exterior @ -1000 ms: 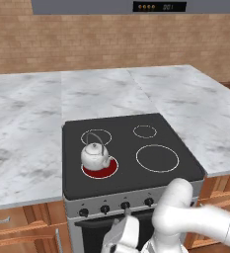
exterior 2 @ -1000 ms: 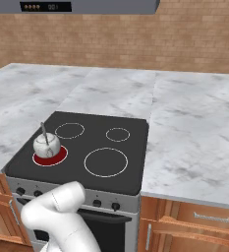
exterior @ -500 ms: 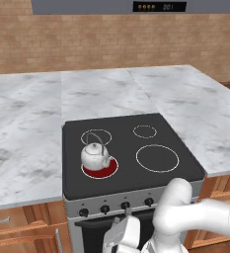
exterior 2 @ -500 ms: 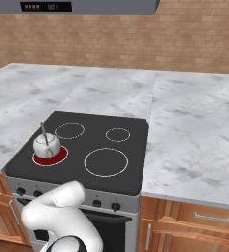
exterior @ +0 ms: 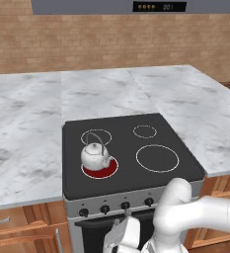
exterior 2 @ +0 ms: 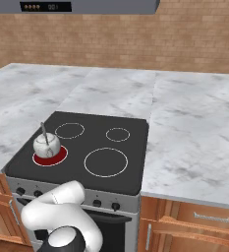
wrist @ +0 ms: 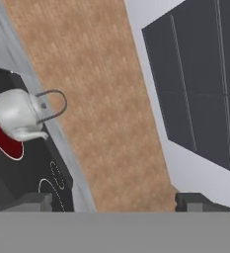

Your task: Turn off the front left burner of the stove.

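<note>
Glowing red front left burner (exterior: 100, 169) near the stove (exterior: 131, 148) front edge, under a white kettle (exterior: 95, 155); gripper (wrist: 111, 201) low before the knobs (exterior: 104, 209), fingers (wrist: 32, 200) apart, presumably approaching one.

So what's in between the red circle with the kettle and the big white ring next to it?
Nothing, just bare black glass of the stove between the front left burner, under the kettle, and the big ring, in both base views.

- My arm (exterior: 195, 217) is glossy white, built of rounded, tube-like links with a bulbous elbow.
- A dark, near-black joint cap (exterior 2: 64, 241) sits at one link's end.
- My tool (wrist: 114, 201) shows two small dark grey, blocky fingertips (wrist: 30, 200).
</note>
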Controlling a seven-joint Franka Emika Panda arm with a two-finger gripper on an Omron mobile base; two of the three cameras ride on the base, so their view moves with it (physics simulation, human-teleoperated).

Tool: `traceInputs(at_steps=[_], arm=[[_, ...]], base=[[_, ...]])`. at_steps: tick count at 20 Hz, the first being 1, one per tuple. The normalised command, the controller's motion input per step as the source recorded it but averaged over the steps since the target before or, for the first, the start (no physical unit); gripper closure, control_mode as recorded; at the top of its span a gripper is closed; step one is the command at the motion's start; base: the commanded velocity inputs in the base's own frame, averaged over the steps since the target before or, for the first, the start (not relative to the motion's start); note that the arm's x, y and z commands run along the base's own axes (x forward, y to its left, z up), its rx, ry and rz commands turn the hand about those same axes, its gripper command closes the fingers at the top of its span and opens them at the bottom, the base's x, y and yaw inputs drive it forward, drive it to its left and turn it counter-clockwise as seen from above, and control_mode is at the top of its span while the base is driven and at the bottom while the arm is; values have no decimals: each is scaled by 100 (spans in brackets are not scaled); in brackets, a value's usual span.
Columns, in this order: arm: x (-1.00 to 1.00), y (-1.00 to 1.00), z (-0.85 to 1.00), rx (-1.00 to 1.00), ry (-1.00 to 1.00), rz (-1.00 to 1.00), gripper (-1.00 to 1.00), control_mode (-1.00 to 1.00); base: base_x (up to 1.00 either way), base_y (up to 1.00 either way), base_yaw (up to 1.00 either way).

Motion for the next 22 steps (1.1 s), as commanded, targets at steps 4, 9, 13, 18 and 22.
traceInputs(at_steps=[4, 9, 13, 18, 22], arm=[[3, 0, -13, 0, 3, 0, -100, -100], [9, 0, -12, 0, 5, 0, -100, -100], [9, 2, -10, 0, 1, 0, -100, -100], [10, 4, -9, 0, 4, 3, -100, -100], [8, 8, -17, 0, 7, 7, -100, -100]], base=[[0, 0, 0], [0, 0, 0], [0, 0, 0], [0, 0, 0], [0, 0, 0]])
